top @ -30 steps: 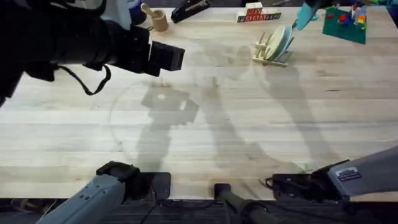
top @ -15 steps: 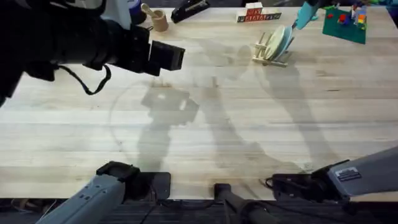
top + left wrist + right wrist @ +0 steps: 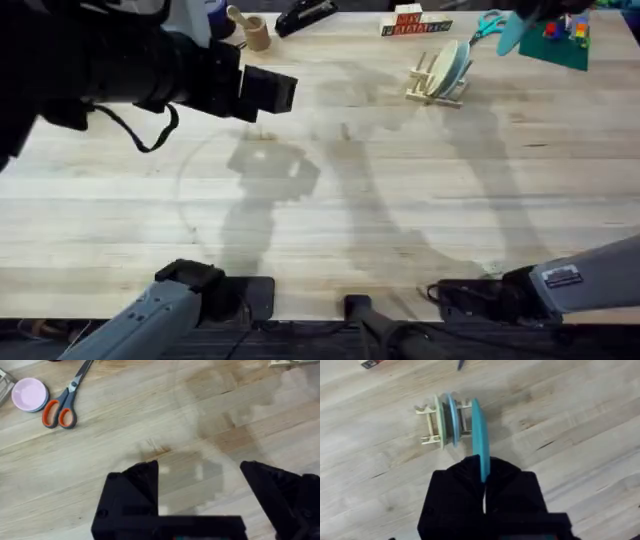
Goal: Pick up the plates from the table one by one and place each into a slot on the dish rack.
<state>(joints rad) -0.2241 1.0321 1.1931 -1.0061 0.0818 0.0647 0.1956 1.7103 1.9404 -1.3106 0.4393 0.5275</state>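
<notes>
The right gripper pinches the turquoise plate on edge, above the table just beside the rack. The rack, at one o'clock on the table, holds a cream plate and the pale blue plate upright. The left gripper hangs spread wide over bare wood.

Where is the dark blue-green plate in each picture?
Overhead: the turquoise plate is at the far right, up in the air past the dish rack.
Left wrist: not in it.
Right wrist: in the middle, standing on edge, pinched in the right gripper, just beside the rack.
Shared landmark: the dish rack, with a cream plate and a pale blue plate already in it.
</notes>
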